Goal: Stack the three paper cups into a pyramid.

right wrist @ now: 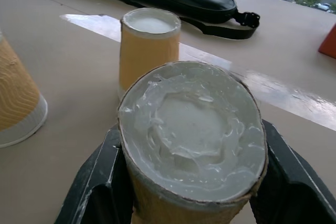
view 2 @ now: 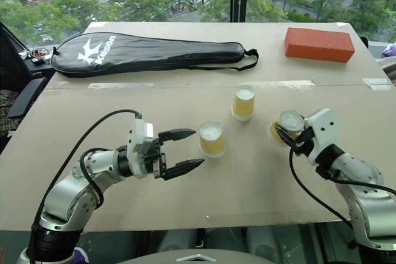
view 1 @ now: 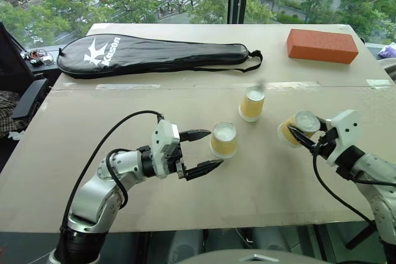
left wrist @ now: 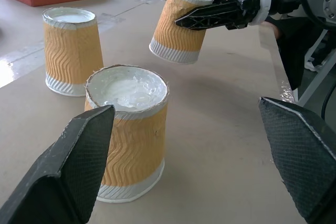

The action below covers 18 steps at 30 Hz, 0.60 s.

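1. My right claw (view 1: 299, 133) is clamped on one paper cup (view 1: 296, 128), tilted and lifted off the worktop (view 1: 124, 171).
2. My left claw (view 1: 204, 151) stands wide, just beside the near cup (view 1: 223, 140); the far cup (view 1: 252, 104) stands upside down behind it.
3. These cups look light and thin-walled, so I judge they crush easily; I'd grip mid-body on the ribbed sides, gently.

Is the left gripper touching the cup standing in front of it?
Apart. In the left wrist view, bare table shows between the cup and the far finger; the left gripper is open and the cup stands just beyond its fingertips.
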### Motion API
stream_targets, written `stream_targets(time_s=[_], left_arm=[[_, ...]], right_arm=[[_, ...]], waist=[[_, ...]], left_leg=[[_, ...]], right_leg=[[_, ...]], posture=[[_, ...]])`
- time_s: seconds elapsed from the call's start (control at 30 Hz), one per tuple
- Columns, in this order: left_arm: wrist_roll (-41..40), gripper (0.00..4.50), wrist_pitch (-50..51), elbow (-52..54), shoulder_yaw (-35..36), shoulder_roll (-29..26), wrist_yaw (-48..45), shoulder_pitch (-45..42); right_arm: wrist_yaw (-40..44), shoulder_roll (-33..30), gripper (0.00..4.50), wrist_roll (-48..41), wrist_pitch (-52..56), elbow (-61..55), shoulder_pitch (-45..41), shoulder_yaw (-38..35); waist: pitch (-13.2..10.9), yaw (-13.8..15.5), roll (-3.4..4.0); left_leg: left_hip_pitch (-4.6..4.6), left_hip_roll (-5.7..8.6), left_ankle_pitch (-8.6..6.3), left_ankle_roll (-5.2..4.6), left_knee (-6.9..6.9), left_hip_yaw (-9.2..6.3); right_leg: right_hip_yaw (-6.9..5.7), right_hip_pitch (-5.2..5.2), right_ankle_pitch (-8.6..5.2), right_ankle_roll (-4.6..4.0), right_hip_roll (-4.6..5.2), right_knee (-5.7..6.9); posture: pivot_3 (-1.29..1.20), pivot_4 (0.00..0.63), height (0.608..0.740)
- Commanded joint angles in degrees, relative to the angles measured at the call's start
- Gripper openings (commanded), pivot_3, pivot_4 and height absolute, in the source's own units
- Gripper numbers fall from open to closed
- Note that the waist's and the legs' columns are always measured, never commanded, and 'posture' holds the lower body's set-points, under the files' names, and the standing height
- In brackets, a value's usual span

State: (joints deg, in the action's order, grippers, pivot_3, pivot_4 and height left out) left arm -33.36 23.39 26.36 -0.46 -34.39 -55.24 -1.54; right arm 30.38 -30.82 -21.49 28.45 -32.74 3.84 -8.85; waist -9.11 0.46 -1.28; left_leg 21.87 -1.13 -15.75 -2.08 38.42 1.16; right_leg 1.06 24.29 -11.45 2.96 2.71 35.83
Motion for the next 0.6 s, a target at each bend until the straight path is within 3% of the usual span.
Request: stream_targets(time_s=[0.03, 0.27, 0.6], left_arm=[[-1.4, 4.5, -0.8, 1.2, 2.3, -0.2, 0.4, 1.3], [0.1, 4.5, -3.8, 2.5, 6.0, -1.9, 0.3, 8.5], [-4.8, 4.5, -5.2, 4.1, 11.5, -4.0, -5.1, 16.4]], right_arm=[[0.6, -0.6, 1.98, 0.6, -2.0, -2.8, -1.3, 1.4], [2.6, -1.3, 1.98, 1.7, -3.5, -2.4, -2.2, 4.4], [5.4, -2.4, 1.98, 4.3, -5.4, 1.8, -5.9, 8.0]], waist=[[0.0, 0.0, 0.0], [0.0, -0.2, 0.01], [0.0, -0.1, 0.0]], left_leg=[[0.0, -0.02, 0.0, 0.0, 0.0, 0.0], [0.02, -0.08, 0.0, 0.0, -0.02, 0.01], [0.07, -0.1, 0.0, 0.0, -0.01, 0.02]], right_leg=[[0.0, 0.0, 0.0, 0.0, 0.0, 0.0], [0.0, 0.06, 0.0, -0.01, 0.0, 0.0], [-0.03, 0.1, -0.01, -0.01, 0.05, -0.01]], posture=[[0.0, 0.15, 0.74], [0.0, 0.15, 0.74], [0.0, 0.15, 0.74]])
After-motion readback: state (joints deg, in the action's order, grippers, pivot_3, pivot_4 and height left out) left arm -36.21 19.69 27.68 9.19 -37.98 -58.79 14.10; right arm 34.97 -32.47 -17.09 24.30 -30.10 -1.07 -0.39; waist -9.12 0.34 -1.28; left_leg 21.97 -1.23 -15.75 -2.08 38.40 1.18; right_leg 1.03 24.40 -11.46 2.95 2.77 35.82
